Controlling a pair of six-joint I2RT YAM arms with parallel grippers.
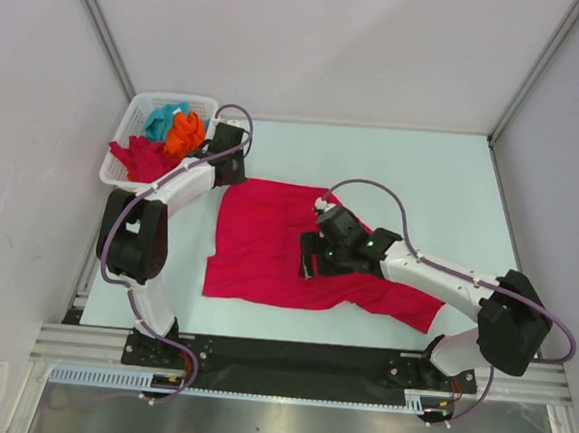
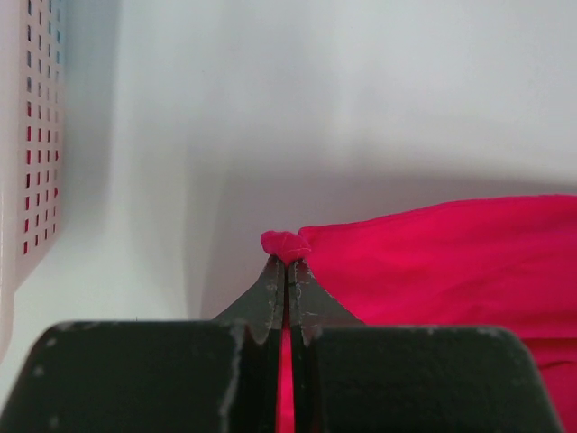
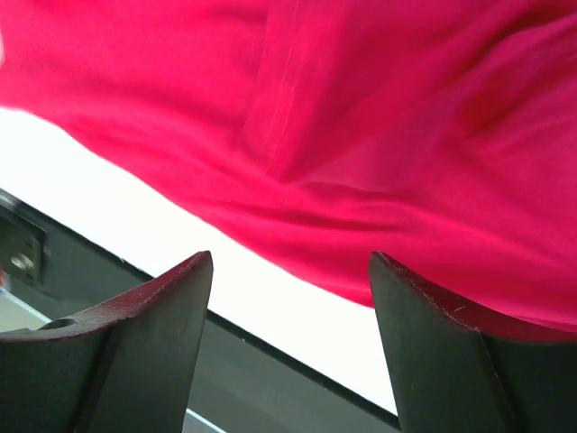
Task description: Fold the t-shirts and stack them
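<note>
A crimson t-shirt point(image 1: 268, 240) lies spread on the table's middle. My left gripper point(image 1: 235, 167) is shut on its far left corner point(image 2: 287, 244), a small bunch of red cloth poking out past the tips. My right gripper point(image 1: 308, 256) hovers over the shirt's middle with its jaws wide apart and nothing between them; the right wrist view shows the red cloth point(image 3: 379, 153) beyond the fingers. In the white basket point(image 1: 131, 129) at the far left lie a teal shirt point(image 1: 163, 119), an orange shirt point(image 1: 186, 133) and another red shirt point(image 1: 144, 157).
The basket's lattice wall point(image 2: 27, 162) stands close on the left in the left wrist view. A black rail point(image 1: 289, 355) runs along the table's near edge. White walls enclose the table on three sides.
</note>
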